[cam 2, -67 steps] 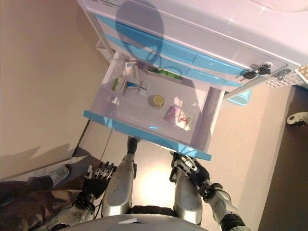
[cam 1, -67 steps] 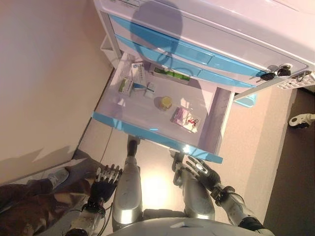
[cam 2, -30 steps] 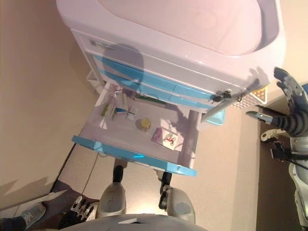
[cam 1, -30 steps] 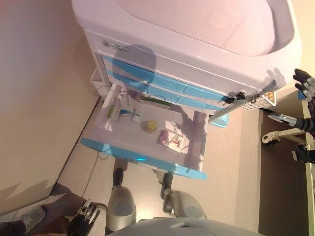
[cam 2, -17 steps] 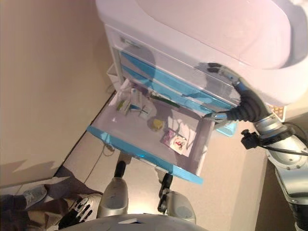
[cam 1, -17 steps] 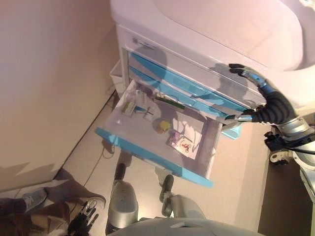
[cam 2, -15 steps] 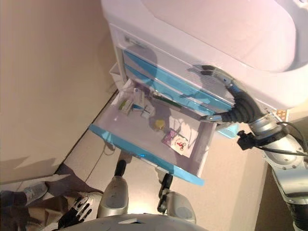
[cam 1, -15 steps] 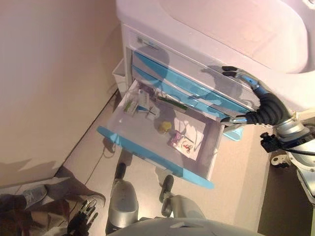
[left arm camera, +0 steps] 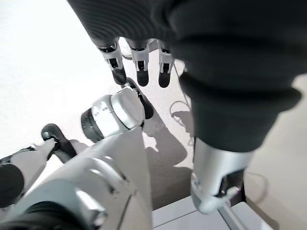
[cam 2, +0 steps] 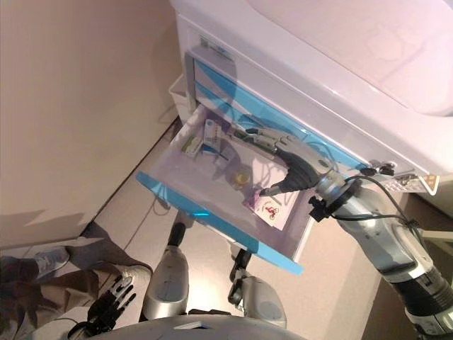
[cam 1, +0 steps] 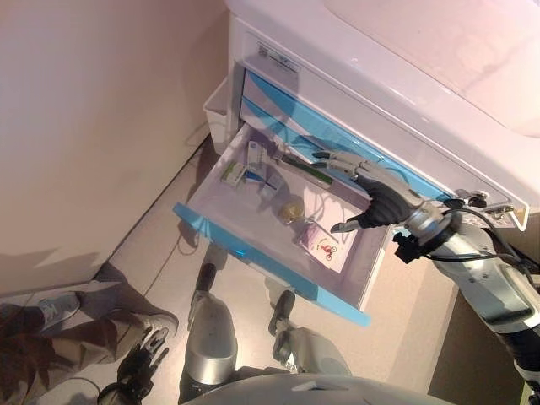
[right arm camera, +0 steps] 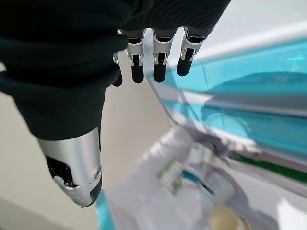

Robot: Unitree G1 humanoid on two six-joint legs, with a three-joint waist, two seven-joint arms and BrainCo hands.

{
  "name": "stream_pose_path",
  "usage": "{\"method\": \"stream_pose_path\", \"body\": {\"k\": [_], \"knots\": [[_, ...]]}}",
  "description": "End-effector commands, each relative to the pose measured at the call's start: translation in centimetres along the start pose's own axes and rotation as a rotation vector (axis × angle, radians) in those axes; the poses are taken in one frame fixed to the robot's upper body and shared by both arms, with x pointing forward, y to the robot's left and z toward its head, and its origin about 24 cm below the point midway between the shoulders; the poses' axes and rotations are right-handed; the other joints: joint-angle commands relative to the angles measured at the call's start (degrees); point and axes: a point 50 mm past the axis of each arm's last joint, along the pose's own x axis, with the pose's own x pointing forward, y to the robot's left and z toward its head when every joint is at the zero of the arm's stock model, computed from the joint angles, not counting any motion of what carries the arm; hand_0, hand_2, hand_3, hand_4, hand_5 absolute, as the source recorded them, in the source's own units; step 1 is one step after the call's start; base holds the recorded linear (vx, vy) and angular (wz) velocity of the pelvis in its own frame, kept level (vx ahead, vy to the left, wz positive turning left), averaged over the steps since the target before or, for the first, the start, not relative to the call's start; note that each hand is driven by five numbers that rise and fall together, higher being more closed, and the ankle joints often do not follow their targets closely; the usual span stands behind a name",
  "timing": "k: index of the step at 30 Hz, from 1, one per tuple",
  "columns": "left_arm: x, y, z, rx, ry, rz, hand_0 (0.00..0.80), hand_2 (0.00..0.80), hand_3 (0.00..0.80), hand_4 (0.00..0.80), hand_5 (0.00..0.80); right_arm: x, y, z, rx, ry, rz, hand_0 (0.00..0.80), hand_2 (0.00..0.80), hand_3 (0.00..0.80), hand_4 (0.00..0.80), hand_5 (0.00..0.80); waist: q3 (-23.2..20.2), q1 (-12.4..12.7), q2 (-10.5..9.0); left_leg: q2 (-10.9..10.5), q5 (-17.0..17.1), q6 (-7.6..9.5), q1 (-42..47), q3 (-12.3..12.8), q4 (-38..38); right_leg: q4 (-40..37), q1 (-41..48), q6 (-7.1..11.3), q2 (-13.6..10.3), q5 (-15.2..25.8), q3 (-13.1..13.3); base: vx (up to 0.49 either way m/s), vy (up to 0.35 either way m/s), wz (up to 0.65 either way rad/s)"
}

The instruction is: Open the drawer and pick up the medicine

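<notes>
The white cart's point(cam 1: 380, 76) lowest drawer point(cam 1: 253, 253), with a blue front, stands pulled out. In it lie white and green medicine boxes point(cam 1: 245, 164), a small yellow-lidded jar point(cam 1: 292, 209), a pink and white packet point(cam 1: 323, 245) and a long green item point(cam 1: 304, 169). My right hand point(cam 1: 380, 198) hovers open over the drawer's right half, fingers spread toward the boxes, holding nothing. In the right wrist view its straight fingers point(right arm camera: 158, 62) point over a box point(right arm camera: 170, 175) and the jar point(right arm camera: 223, 221). My left hand point(cam 1: 139, 371) hangs open and empty at the lower left.
Two shut blue drawers point(cam 1: 337, 139) sit above the open one. A white side bin point(cam 1: 218, 105) hangs on the cart's left side, close to a beige wall point(cam 1: 93, 126). A person's legs and shoe point(cam 1: 51, 312) are at the lower left.
The camera has shifted. My right hand has swung up from beside my legs to over the open drawer. The left hand stays low.
</notes>
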Motion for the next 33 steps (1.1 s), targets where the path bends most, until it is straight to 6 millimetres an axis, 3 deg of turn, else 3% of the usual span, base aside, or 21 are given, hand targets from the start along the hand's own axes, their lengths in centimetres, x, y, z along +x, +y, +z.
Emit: {"method": "stream_pose_path", "body": {"k": [1,15,33], "knots": [[-0.6,0.9,0.2,0.038,0.001,0.019,0.000,0.000,0.000,0.000,0.000,0.8,-0.3,0.6,-0.060,-0.035,-0.037,0.000,0.000,0.000,0.000,0.000,-1.11,1.15,0.51,-2.06,-0.81,4.33,0.44,0.77,-0.67,5.14,0.16,4.68,-2.27,0.99,-0.17,-0.013,-0.001,0.08],[0.5,-0.5,1.5,0.085,0.005,-0.026,0.000,0.000,0.000,0.000,0.000,1.8,5.2,-4.2,-0.081,0.182,0.080,0.000,0.000,0.000,0.000,0.000,0.09,3.19,1.79,-3.16,-0.69,4.50,-0.64,-0.39,-0.66,4.93,-0.15,4.59,-2.98,1.20,-1.78,-0.013,0.003,0.05],[0.8,-1.2,1.0,0.096,0.028,-0.051,0.000,0.000,0.000,0.000,0.000,1.8,7.6,-6.1,-0.018,0.278,0.058,0.000,0.000,0.000,0.000,0.000,0.29,3.62,2.91,-3.35,-0.33,4.52,-0.78,-0.64,-1.21,5.05,-0.77,4.56,-3.58,1.45,-2.62,-0.004,0.002,0.02]]}}
